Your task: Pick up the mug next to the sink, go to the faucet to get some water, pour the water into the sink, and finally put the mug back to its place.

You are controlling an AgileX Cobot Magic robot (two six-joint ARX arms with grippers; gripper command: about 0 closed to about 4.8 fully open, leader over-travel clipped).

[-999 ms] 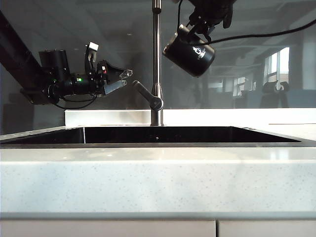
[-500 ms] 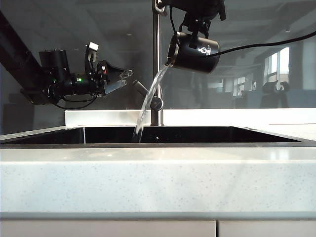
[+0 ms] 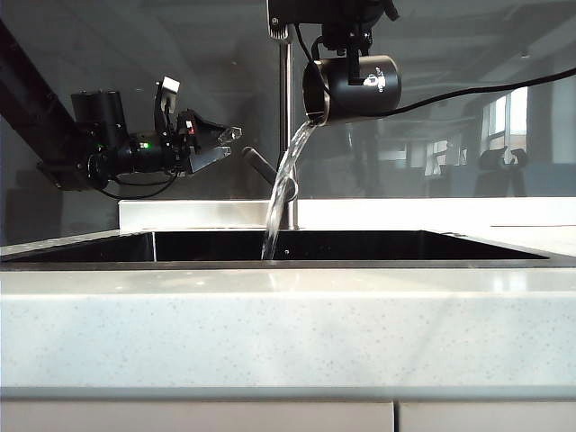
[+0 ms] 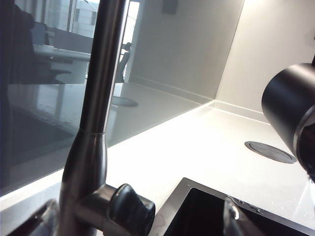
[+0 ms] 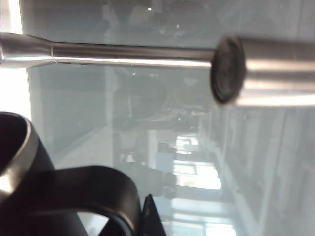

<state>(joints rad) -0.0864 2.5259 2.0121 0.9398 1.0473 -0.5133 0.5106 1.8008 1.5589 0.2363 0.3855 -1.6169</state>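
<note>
The black mug [image 3: 358, 87] hangs on its side high over the sink [image 3: 405, 246], its mouth toward the faucet [image 3: 285, 117]. Water [image 3: 282, 189] streams from its rim down into the basin. My right gripper [image 3: 349, 38] holds it from above, shut on the handle. In the right wrist view the mug's handle [image 5: 93, 182] sits against my right gripper [image 5: 142, 221], with the faucet pipe [image 5: 123, 54] behind. My left gripper [image 3: 229, 144] stands open beside the faucet's lever [image 3: 261, 166]. In the left wrist view the lever knob [image 4: 130, 211] lies between my left gripper's [image 4: 133, 227] blurred fingers, and the mug [image 4: 290, 103] shows beyond.
White speckled counter [image 3: 288, 333] runs along the front of the sink. A dark glass wall [image 3: 468, 108] stands behind the faucet. A round plate [image 4: 270, 151] lies flush in the counter beyond the basin's corner [image 4: 184, 183].
The right wrist has rolled the mug from mouth-up tilt to lying level, slightly higher, and water now pours out. The left arm has not moved.
</note>
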